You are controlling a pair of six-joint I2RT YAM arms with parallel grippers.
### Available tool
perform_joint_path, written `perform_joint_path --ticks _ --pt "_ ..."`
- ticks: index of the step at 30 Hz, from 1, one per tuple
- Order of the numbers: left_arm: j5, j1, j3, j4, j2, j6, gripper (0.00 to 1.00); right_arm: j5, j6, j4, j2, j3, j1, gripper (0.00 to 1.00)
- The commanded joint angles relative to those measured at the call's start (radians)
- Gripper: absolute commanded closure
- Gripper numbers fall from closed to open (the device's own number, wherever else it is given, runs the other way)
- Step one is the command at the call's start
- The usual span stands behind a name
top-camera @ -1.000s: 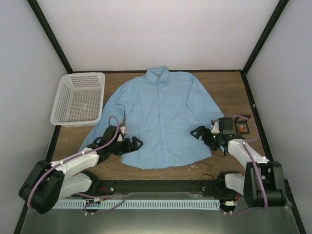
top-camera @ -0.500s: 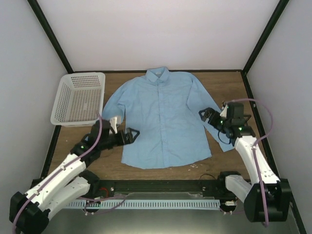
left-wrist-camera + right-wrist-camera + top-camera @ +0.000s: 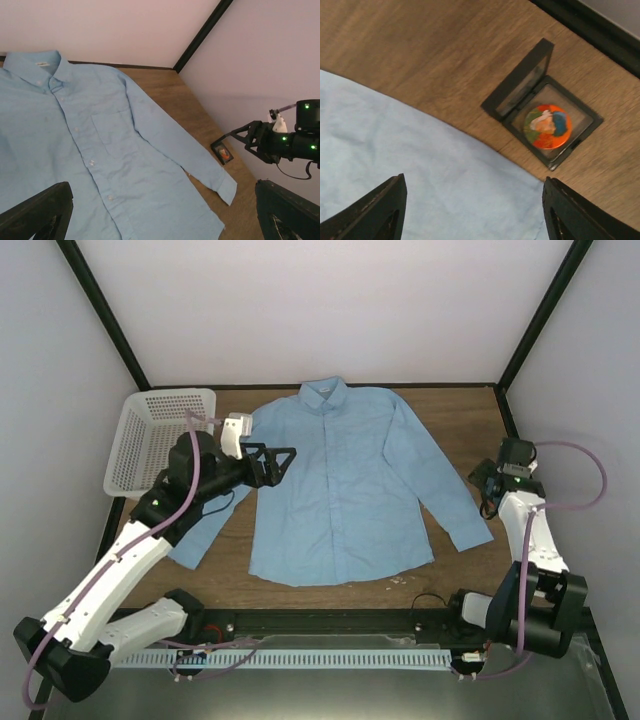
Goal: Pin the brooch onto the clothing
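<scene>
The light blue shirt [image 3: 330,480] lies flat on the table, collar to the back. It also shows large in the left wrist view [image 3: 100,145]. The brooch [image 3: 547,126], a small orange-red disc, lies in an open black frame box [image 3: 580,117] beside the shirt's right cuff [image 3: 420,175]. From the left wrist the brooch [image 3: 225,154] shows as a tiny dot. My right gripper [image 3: 475,215] is open and empty, above the cuff, just short of the box. It hides the box in the top view [image 3: 487,488]. My left gripper [image 3: 283,464] is open and empty, raised over the shirt's left shoulder.
A white mesh basket [image 3: 160,393] stands at the back left, close behind my left arm. A black frame post [image 3: 520,345] and the right wall run close to the box. Bare wooden table [image 3: 455,420] shows beyond the right sleeve.
My left arm has lifted from the shirt's lower left hem and swung back over its shoulder. My right arm has swung right, from the sleeve to the box.
</scene>
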Motion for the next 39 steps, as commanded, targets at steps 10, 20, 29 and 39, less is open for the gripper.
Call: perform_joint_path --ticks 10,20,29,39 --pt "0.058 0.002 0.066 -0.212 0.044 0.091 0.00 0.156 -0.164 0.131 0.188 -0.026 -0.067 0.39" --pt "0.135 0.002 0.041 -0.193 0.100 0.038 0.00 0.073 -0.294 0.293 0.245 -0.070 -0.116 0.13" --pt "0.168 0.002 0.039 -0.179 0.116 -0.008 0.00 -0.008 -0.305 0.330 0.313 -0.076 -0.171 0.26" --pt "0.170 -0.004 0.023 -0.158 0.105 -0.047 0.00 -0.068 -0.304 0.349 0.395 -0.060 -0.213 0.30"
